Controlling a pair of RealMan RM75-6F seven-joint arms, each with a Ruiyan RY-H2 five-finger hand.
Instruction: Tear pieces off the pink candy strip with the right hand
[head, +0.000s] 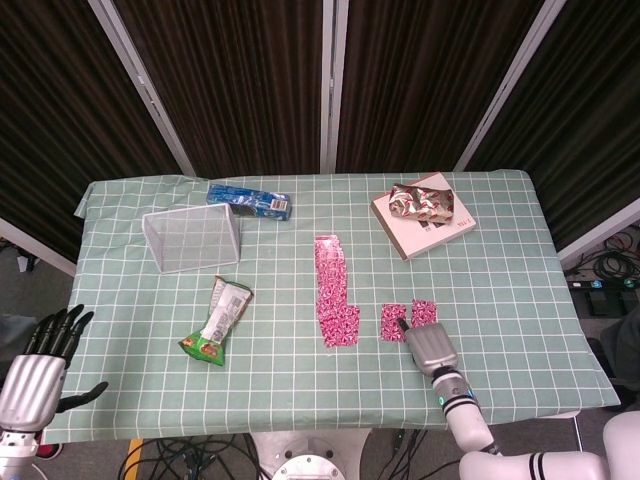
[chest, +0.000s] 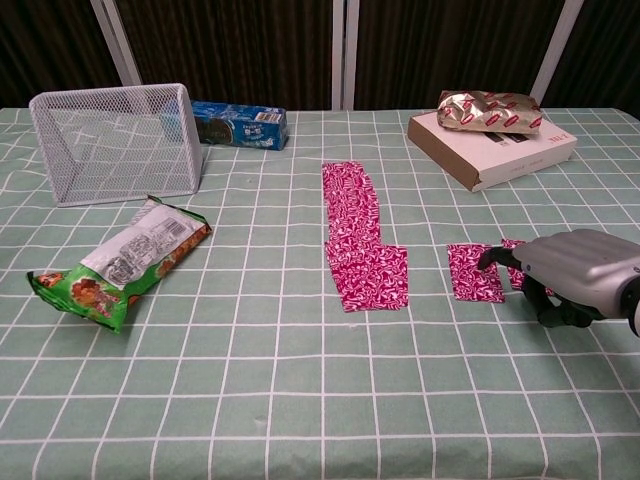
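Note:
The row of pink cards lies flat at the table's middle, running toward the front. A single pink card (head: 393, 321) (chest: 474, 272) lies just right of the row's near end, a gap apart from it. My right hand (head: 430, 345) (chest: 580, 275) sits low on the table to the right of this card, fingers curled, a dark fingertip (chest: 487, 258) resting on its right part. A second pink card (head: 424, 309) (chest: 515, 247) lies by the hand, partly hidden behind it. My left hand (head: 40, 360) hangs off the table's front left corner, fingers spread, holding nothing.
A white wire basket (head: 192, 238) (chest: 115, 140) and a blue cookie pack (head: 250, 202) (chest: 240, 124) stand at the back left. A green snack bag (head: 218, 320) (chest: 120, 260) lies front left. A flat box (head: 440, 232) (chest: 495, 150) with a foil bag (head: 420, 200) (chest: 488, 108) sits back right.

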